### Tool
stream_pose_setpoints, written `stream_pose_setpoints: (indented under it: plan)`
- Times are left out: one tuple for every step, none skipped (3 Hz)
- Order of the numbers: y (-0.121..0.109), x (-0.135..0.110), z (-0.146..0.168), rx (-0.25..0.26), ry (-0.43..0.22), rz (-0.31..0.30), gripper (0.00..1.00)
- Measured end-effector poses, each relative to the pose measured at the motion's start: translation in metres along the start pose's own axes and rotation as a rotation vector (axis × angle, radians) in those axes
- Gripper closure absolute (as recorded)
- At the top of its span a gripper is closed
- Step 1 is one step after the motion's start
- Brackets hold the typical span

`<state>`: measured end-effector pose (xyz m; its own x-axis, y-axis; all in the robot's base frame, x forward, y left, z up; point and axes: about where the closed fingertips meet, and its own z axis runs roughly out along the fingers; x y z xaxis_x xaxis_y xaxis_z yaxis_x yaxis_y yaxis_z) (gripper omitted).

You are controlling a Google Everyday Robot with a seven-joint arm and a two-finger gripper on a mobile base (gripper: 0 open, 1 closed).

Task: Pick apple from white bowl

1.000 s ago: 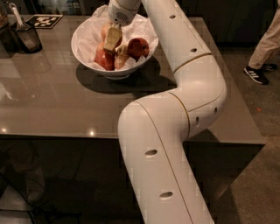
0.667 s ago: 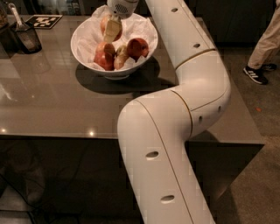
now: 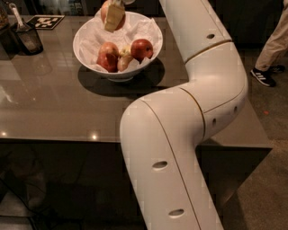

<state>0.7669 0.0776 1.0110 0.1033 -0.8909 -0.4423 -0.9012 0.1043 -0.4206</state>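
1. Since 0.7 s ago the gripper [image 3: 112,18] has risen from inside the white bowl [image 3: 85,33] to the top edge of the view, and the arm's [image 3: 189,126] elbow has swung toward 3 o'clock.
2. Gripper sits at 11 o'clock in the view, above the bowl's far rim. One tan finger [image 3: 114,17] shows, pressed across the front of the apple [image 3: 104,10]; the jaws are clamped on it.
3. The apple is orange-red, lifted clear of the paper lining and partly cut off by the top edge (only its flanks show either side of the finger).
4. Left in the bowl:
   - a red apple with pale blush [image 3: 108,56] at 7 o'clock of the bowl's centre;
   - a small yellowish apple [image 3: 124,62] touching it on the 3 o'clock side;
   - a dark red apple [image 3: 141,48] at 4 o'clock, touching the yellowish one.
5. The bowl stands on a dark glossy table [image 3: 54,108], casting a shadow toward 5 o'clock.
6. At 10 o'clock of the bowl: a dark cup with a utensil [image 3: 28,37], and a black-and-white marker tag [image 3: 45,21] just beyond it.
7. A person's leg and shoe [image 3: 263,74] stand on the floor at 3 o'clock of the view.
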Motion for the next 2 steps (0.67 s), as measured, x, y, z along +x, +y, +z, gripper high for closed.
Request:
stream_pose_setpoints:
  plan:
    - [-0.0023,-0.0109,-0.0301,0.040,0.010,-0.022,1.00]
    - [-0.0044,-0.0125,-0.0250,0.044,0.003,-0.021,1.00]
